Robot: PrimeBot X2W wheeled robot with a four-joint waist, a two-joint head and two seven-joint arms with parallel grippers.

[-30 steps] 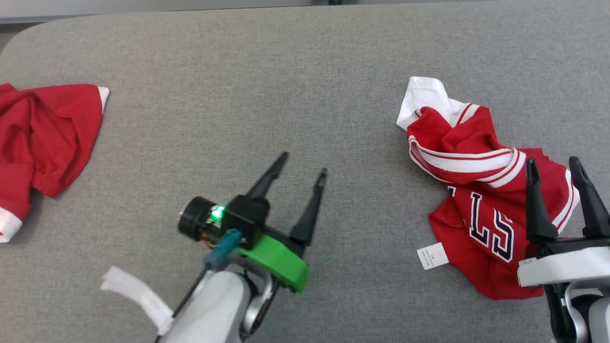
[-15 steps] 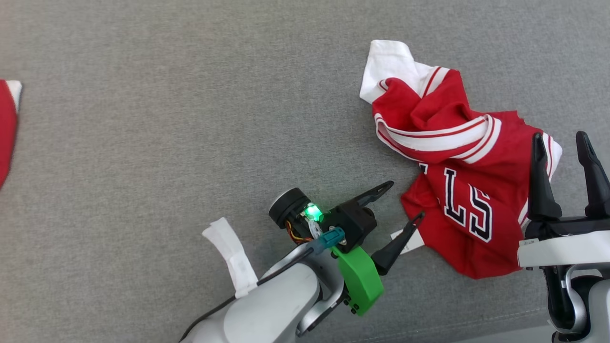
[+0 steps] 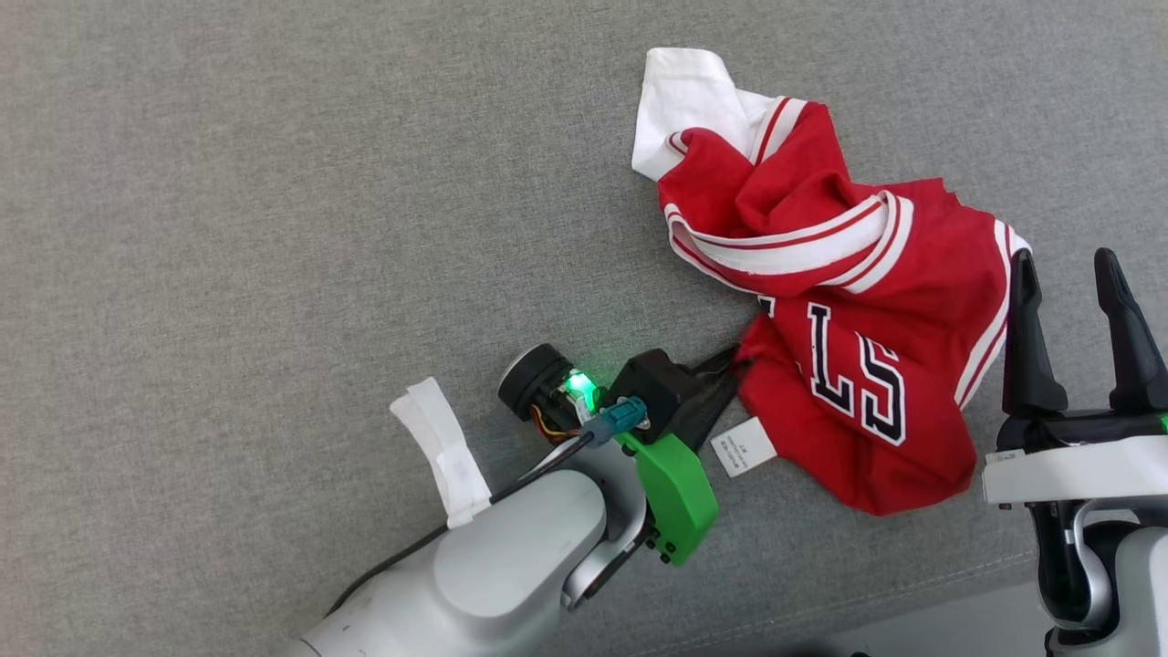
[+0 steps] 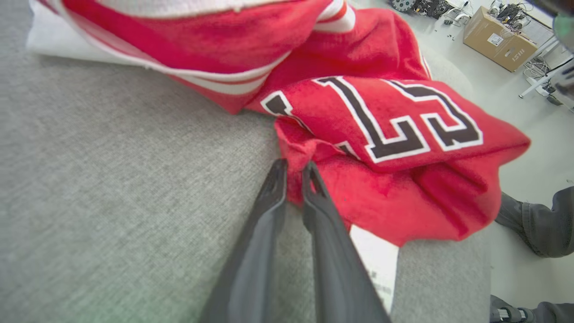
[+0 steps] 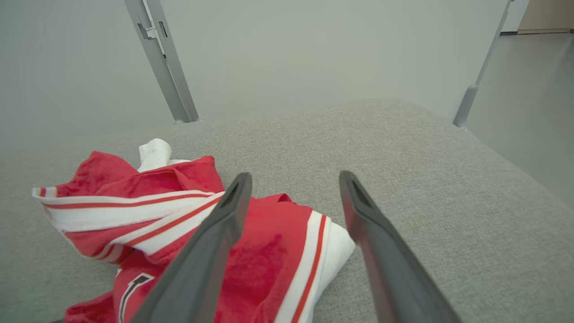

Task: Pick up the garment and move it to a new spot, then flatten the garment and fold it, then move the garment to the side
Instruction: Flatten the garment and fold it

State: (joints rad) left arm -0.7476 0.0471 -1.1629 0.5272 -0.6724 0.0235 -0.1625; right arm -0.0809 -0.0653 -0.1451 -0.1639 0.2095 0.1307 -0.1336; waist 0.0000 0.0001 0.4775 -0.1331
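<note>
The garment (image 3: pixel 821 274) is a red jersey with white striped trim and dark letters, lying crumpled on the grey padded surface (image 3: pixel 274 228) at the right. My left gripper (image 3: pixel 727 370) is at its lower left edge, fingers pinched together on a fold of red fabric. The left wrist view shows the garment (image 4: pixel 381 112) with the left gripper (image 4: pixel 293 167) shut on its hem, just above the white label (image 4: pixel 376 264). My right gripper (image 3: pixel 1063 265) hangs open over the jersey's right edge, holding nothing. In the right wrist view the right gripper (image 5: pixel 293 179) stands wide above the garment (image 5: pixel 269 251).
The padded surface's front edge (image 3: pixel 912 602) runs close below the jersey. Off the surface, a cardboard box (image 4: pixel 497 36) sits on the floor and a person's grey-clad limb (image 4: pixel 538 224) is nearby. Metal posts (image 5: pixel 161 58) stand behind the surface's far edge.
The head camera swung right, so another red cloth left the picture. My left gripper travelled right to the jersey's edge and closed on it. The right gripper stayed open.
</note>
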